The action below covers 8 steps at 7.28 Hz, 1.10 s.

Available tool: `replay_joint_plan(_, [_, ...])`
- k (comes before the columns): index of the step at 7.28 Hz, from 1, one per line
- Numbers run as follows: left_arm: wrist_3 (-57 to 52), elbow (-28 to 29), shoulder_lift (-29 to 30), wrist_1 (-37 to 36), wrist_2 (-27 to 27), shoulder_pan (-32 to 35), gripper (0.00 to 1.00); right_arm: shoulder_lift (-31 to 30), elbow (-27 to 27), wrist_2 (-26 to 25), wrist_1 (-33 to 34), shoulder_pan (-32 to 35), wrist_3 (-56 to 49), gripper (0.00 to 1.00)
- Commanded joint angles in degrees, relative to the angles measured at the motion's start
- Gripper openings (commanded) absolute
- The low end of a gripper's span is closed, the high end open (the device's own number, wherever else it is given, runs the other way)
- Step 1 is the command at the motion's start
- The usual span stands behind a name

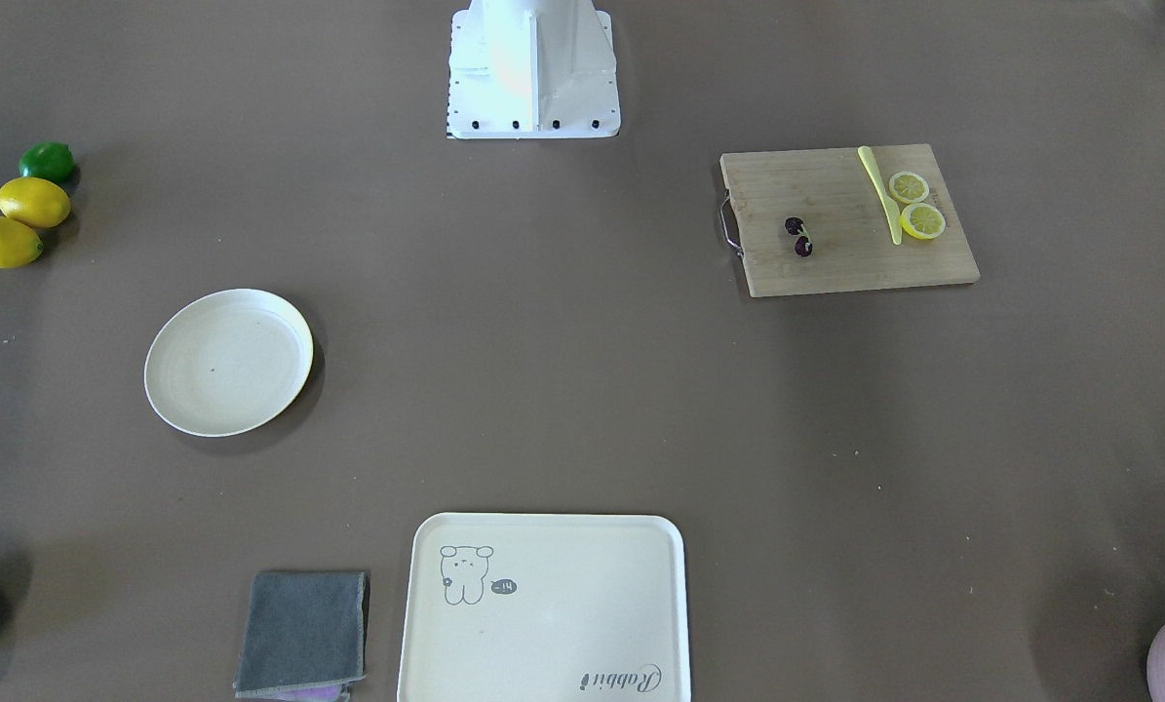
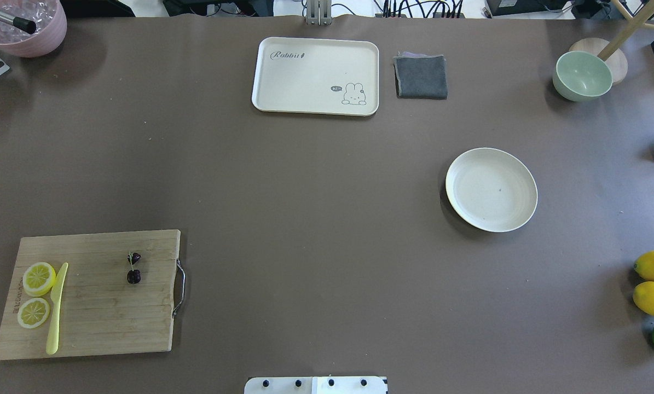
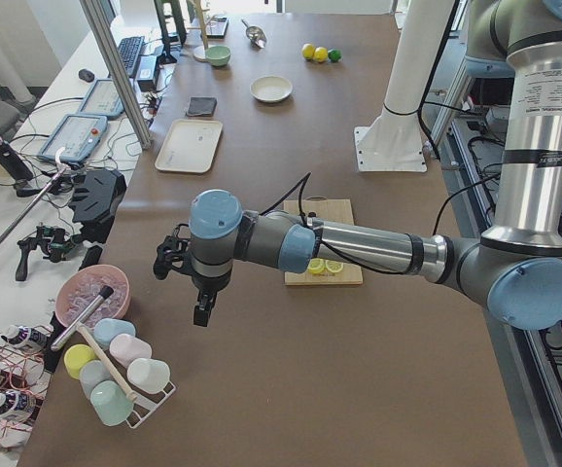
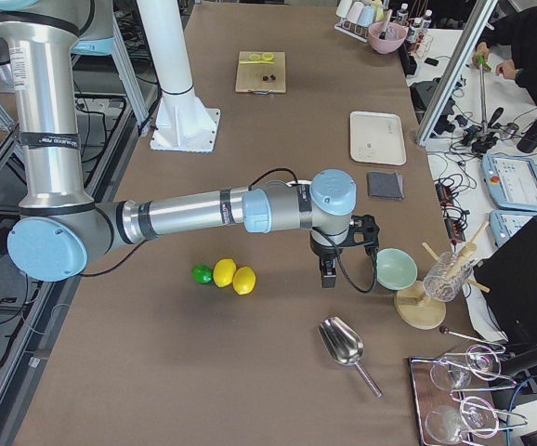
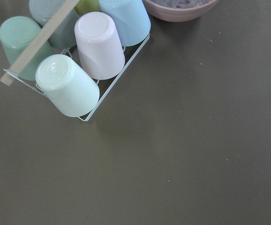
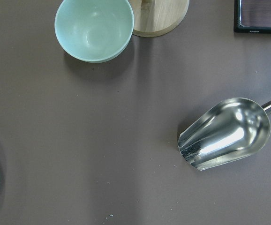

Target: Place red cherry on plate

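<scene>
Dark maroon twin cherries [image 2: 133, 268] lie on a bamboo cutting board [image 2: 97, 306] at eight o'clock; the round cream plate [image 2: 491, 189] sits at three o'clock. I cannot tell how wide the left gripper [image 3: 204, 313] or right gripper [image 4: 327, 277] stands.

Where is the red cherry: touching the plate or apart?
Apart. Overhead view: the red cherry lies on the cutting board, the plate far across the table.
</scene>
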<state>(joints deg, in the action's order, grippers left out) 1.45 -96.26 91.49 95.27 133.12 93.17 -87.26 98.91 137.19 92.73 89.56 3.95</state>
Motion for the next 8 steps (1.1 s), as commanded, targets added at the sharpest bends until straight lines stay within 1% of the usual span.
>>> replay_joint_plan(1, [0.1, -0.6, 0.4, 0.0, 0.0, -0.2, 0.98, 0.0, 0.0, 0.0, 0.0, 0.0, 0.1, 1.0])
replay_joint_plan(2, [0.2, -0.2, 1.8, 0.3, -0.2, -0.3, 0.98, -0.3, 0.0, 0.2, 0.0, 0.0, 0.1, 1.0])
replay_joint_plan(3, [0.3, -0.6, 1.7, 0.0, -0.1, -0.3, 0.98, -0.4, 0.0, 0.2, 0.0, 0.0, 0.1, 1.0])
replay_joint_plan(5, [-0.3, -0.3, 0.7, 0.4, -0.1, -0.4, 0.98, -0.4, 0.0, 0.2, 0.0, 0.0, 0.1, 1.0])
replay_joint_plan(7, [-0.1, -0.1, -0.4, 2.9, -0.1, -0.4, 0.98, -0.5, 0.1, 0.4, 0.0, -0.1, 0.0, 1.0])
replay_joint_plan(8, [-0.1, 0.3, -0.4, 2.9, -0.1, -0.4, 0.98, -0.6, 0.3, 0.4, 0.0, -0.1, -0.1, 1.0])
